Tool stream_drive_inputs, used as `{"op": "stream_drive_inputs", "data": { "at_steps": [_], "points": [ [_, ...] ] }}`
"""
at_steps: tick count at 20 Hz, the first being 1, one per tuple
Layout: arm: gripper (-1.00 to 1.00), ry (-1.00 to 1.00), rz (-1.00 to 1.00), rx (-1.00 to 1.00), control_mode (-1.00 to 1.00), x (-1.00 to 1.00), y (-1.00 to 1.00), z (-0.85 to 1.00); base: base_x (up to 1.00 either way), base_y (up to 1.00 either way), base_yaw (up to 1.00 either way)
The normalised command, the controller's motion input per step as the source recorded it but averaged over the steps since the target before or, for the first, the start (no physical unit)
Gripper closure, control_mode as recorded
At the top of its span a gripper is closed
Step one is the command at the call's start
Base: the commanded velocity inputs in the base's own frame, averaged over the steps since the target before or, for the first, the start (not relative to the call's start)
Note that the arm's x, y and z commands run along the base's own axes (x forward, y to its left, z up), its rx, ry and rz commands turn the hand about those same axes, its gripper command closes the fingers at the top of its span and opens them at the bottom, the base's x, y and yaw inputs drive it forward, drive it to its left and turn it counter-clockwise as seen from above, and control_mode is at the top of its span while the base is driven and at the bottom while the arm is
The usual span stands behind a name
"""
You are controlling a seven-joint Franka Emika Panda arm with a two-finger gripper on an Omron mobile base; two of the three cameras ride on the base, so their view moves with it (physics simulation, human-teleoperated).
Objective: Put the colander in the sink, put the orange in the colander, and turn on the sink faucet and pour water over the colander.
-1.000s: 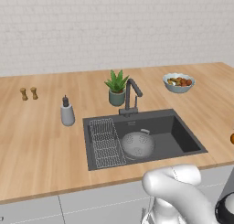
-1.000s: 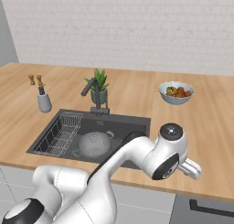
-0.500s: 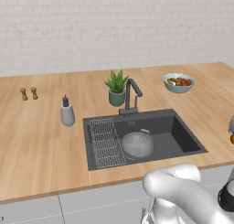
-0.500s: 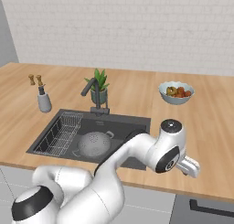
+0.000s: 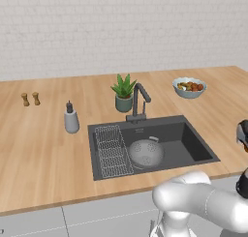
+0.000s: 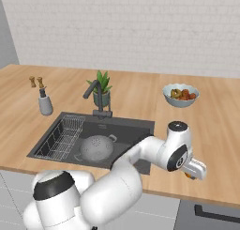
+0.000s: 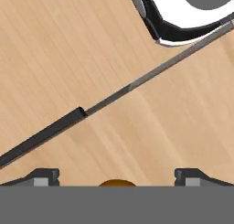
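Hand view: the camera looks straight down at a wooden counter point(image 7: 68, 49). The two dark finger tips of the gripper point(image 7: 117, 175) stand far apart at the bottom edge, so the jaws are wide and hold nothing. Between them, right at the lower edge, peeks the rounded top of the orange point(image 7: 117, 183), centred in the gap. This spacing fits a hand lined up above the fruit and ready to drop around it; the fingers do not touch it yet. Beyond the jaws, a thin dark line runs slantwise across the wood, probably the counter's edge or a seam, and part of the robot's own body sits past it.

Right base view: the gripper point(image 6: 194, 170) hangs low over the counter's front edge, to the right of the sink point(image 6: 140, 126). A sliver of the orange point(image 6: 189, 175) shows just beneath it. The colander point(image 6: 96, 147) is well away from the jaws, already resting on the floor of the dark basin beside a wire rack point(image 6: 63, 137), its loop handle toward the back. So the first step looks done, and the fruit pick-up is the step in hand.

The sink faucet point(image 6: 96, 95) stands behind the basin, spout bent forward. No water is visible, so that step appears to wait until the fruit is placed.
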Motion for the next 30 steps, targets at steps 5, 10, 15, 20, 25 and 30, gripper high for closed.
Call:
{"op": "stream_drive_inputs", "data": {
  "at_steps": [5,10,15,20,25,30],
  "points": [
    [-1.00,0.13,0.00,0.07,-1.00,0.41,-0.47,-0.10,0.00,0.00,0.00],
    [-1.00,0.10,0.00,0.07,-1.00,0.35,-0.24,-0.11,0.00,0.00,0.00],
    [-1.00,0.03,0.00,0.01,-1.00,0.16,-0.02,-0.31,0.00,0.00,0.00],
    [-1.00,0.00,0.00,0.00,-1.00,0.10,-0.15,-0.57,0.00,0.00,0.00],
    [-1.00,0.00,0.02,0.00,-1.00,0.00,-0.01,-0.49,0.00,0.00,0.00],
    [1.00,0.00,0.04,-0.01,-1.00,-0.18,0.00,-0.43,0.00,0.00,0.00]
  ]
}}
